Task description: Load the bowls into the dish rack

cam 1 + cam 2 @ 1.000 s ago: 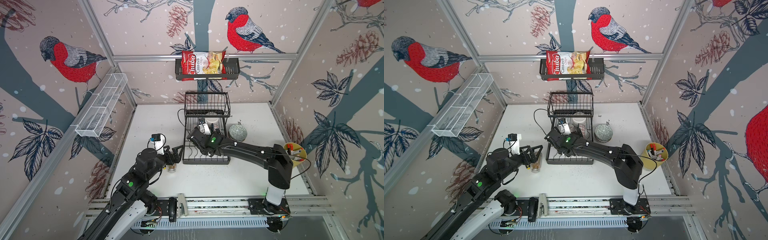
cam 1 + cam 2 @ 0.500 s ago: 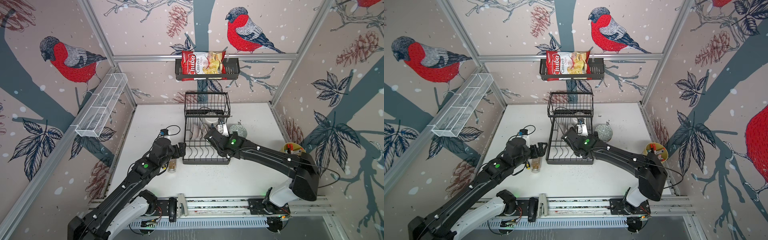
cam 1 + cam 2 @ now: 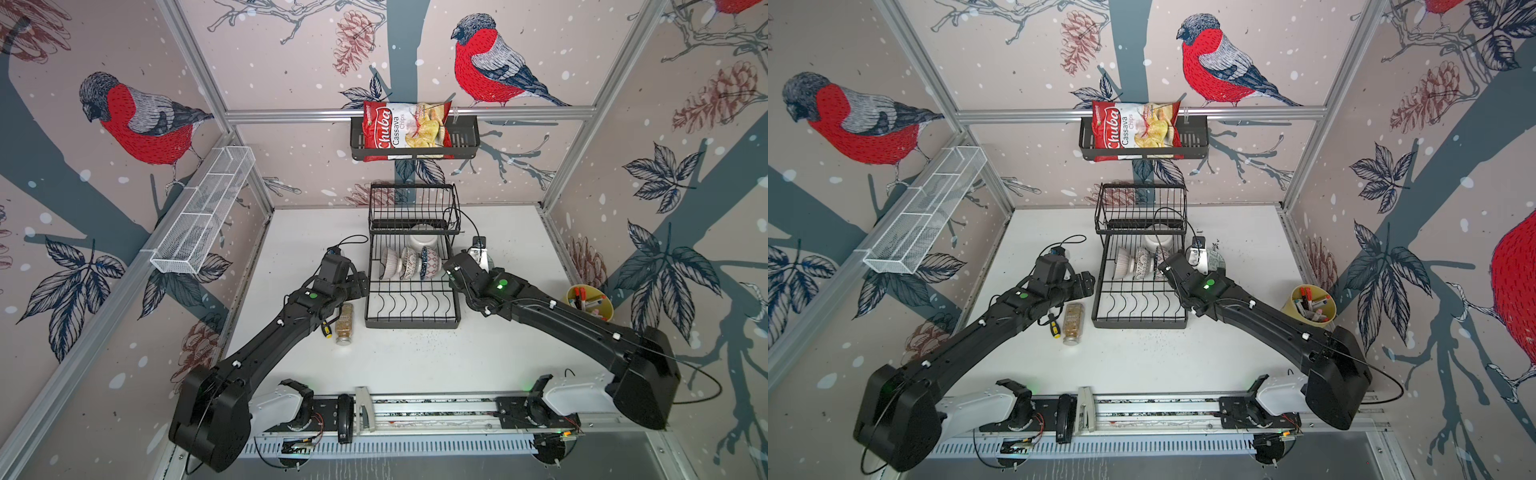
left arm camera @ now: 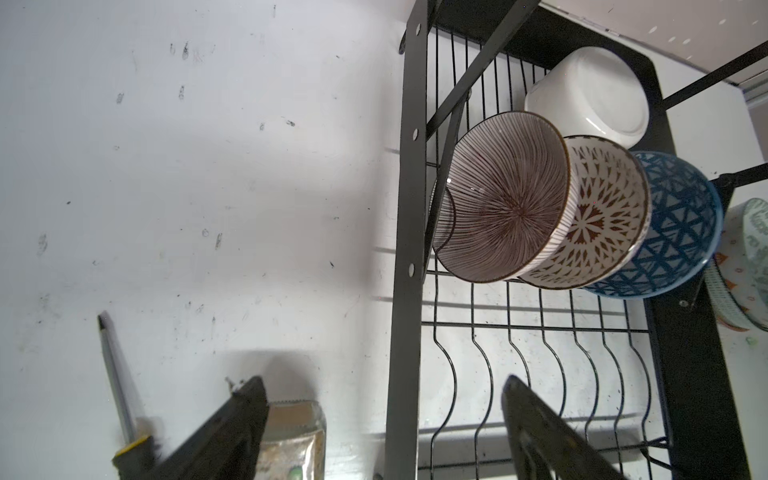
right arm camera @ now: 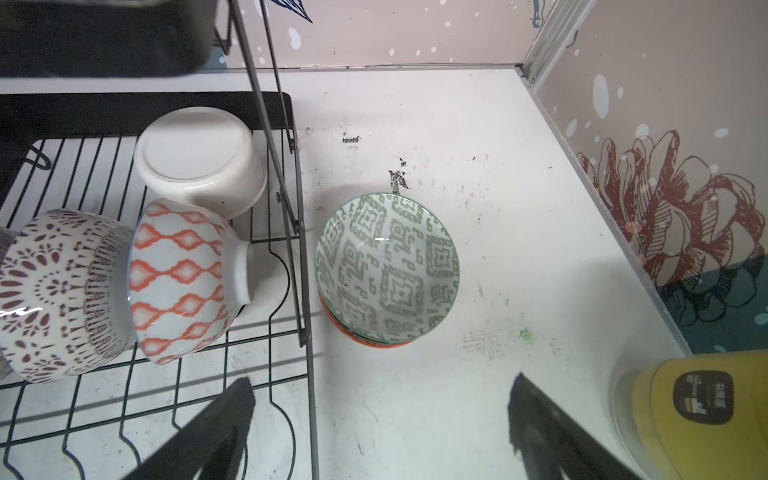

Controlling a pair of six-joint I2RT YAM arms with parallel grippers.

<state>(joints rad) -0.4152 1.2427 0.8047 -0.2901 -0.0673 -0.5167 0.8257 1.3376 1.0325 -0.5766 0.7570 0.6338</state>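
Green bowl nested on orange bowl, on surface just beside rack. Glazed ceramic: stiff, slick, chippable. Likely best pinched across rim. Right end effector spread, empty; left end effector likewise.

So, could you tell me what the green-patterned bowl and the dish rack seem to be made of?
The green-patterned bowl: probably glazed ceramic; a highlight sits on its glossy inside. The dish rack: likely black-coated metal wire, thin bent rods, matte.

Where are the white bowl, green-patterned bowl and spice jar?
white bowl (image 5: pixel 193 146): right wrist view, upturned base.
green-patterned bowl (image 5: pixel 388 266): right wrist view, inner surface.
spice jar (image 3: pixel 344 325): in a top view, side.
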